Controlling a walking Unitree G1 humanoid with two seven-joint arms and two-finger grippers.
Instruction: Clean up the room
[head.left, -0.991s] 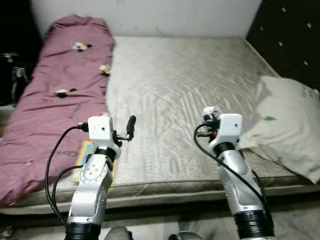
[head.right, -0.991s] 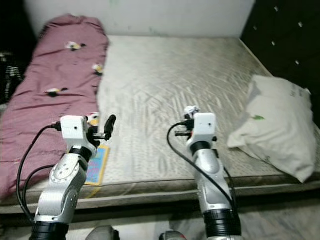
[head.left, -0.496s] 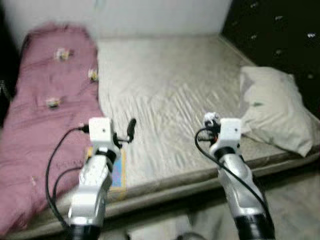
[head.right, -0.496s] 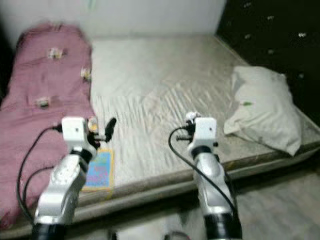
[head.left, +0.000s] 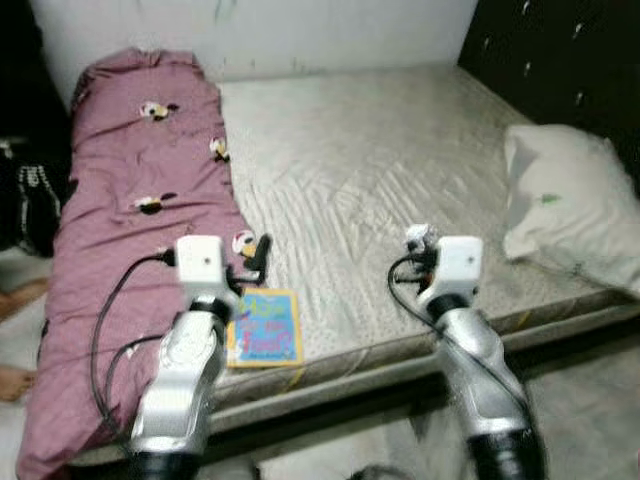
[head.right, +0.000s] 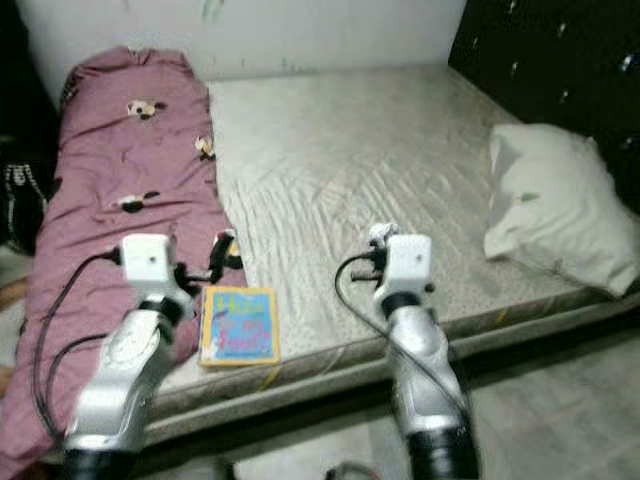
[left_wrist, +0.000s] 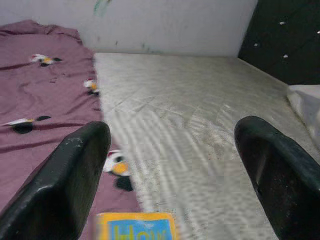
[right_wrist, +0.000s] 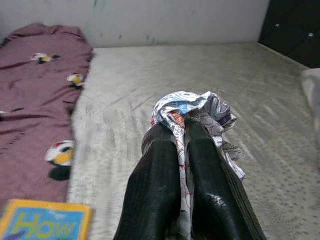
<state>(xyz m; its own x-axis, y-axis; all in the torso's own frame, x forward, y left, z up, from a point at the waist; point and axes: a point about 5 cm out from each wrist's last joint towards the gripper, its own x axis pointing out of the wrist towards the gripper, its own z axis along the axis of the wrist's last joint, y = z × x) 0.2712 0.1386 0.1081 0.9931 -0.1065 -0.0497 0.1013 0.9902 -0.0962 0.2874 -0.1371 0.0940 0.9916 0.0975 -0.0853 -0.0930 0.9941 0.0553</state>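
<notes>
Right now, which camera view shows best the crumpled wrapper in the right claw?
The right wrist view: the crumpled wrapper sits close up, pinched between the right claw fingers. Both eye views show it as a small white lump above that wrist.

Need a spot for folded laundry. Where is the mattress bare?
The widest bare stretch of the mattress lies between the purple blanket along its left and the pillow at its right edge, up to the wall. The near left corner is crowded: a book lies beside the blanket.
</notes>
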